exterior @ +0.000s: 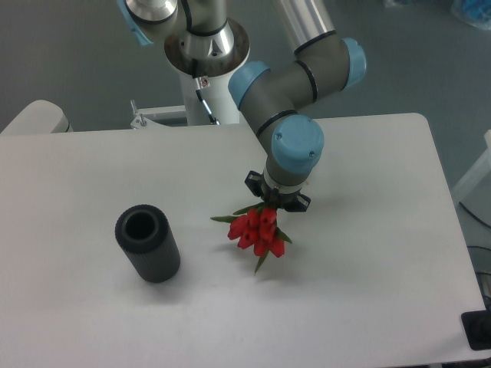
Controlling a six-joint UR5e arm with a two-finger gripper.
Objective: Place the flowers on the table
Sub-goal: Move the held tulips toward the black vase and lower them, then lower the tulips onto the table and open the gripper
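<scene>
One bunch of flowers hangs from the end effector, seemingly clamped on the hidden stems. Released high above the bench, the blooms could scatter or roll.

Even, fairly bright overhead light, no hard shadows. Tabletop reads flat grey-white w/ no glare. Soft faint shadow under the vase at approx 6 o'clock, another beneath the flowers. Mild sheen on the arm's silver tube at 12 o'clock. Pic is low-res and soft overall; petal detail smeared, red slightly oversaturated. Corners blurrier, esp. 1 o'clock. No obvious edge distortion.
</scene>
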